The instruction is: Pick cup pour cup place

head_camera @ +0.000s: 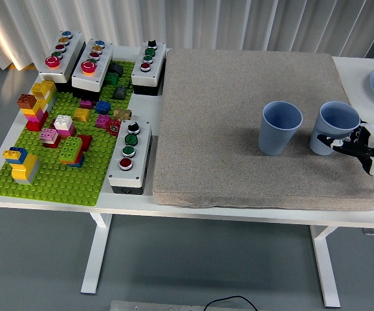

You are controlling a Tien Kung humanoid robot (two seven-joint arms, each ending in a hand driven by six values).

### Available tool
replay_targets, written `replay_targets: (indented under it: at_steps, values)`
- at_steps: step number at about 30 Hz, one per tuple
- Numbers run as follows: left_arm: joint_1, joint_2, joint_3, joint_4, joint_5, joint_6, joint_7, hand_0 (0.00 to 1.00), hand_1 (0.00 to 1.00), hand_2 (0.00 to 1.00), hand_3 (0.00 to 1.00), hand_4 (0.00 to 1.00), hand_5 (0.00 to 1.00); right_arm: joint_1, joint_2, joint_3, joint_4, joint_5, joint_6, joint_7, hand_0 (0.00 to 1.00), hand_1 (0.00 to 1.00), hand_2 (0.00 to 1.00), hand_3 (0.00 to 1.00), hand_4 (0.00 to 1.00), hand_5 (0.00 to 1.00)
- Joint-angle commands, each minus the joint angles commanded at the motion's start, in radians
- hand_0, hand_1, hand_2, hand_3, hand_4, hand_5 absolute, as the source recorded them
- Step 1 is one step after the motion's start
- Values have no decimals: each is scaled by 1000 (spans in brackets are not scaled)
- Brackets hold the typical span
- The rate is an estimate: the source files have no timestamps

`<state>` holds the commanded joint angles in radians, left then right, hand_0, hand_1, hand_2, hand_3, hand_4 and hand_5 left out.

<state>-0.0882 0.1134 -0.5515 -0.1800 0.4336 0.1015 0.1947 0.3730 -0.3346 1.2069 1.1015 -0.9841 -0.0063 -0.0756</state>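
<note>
The right blue cup (334, 127) stands upright on the grey mat (239, 97) near its right edge, the right robot hand (358, 144) wrapping its lower wall. It looks light and thin-walled; a mid-wall grip seems safest.

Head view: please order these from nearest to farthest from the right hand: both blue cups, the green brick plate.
1. Right blue cup, at the right hand, fingers around it.
2. Left blue cup, mid-mat, left of it.
3. Green brick plate, far left of the table.
</note>
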Motion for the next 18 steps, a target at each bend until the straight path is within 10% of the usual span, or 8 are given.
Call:
replay_targets:
  at_steps: [18]
  values:
    - [1,4,-34,0,30,0,1,732,780,819,678,511,940,-128,-85,54,153,-18,11,-30,945,890,975,967,899,362]
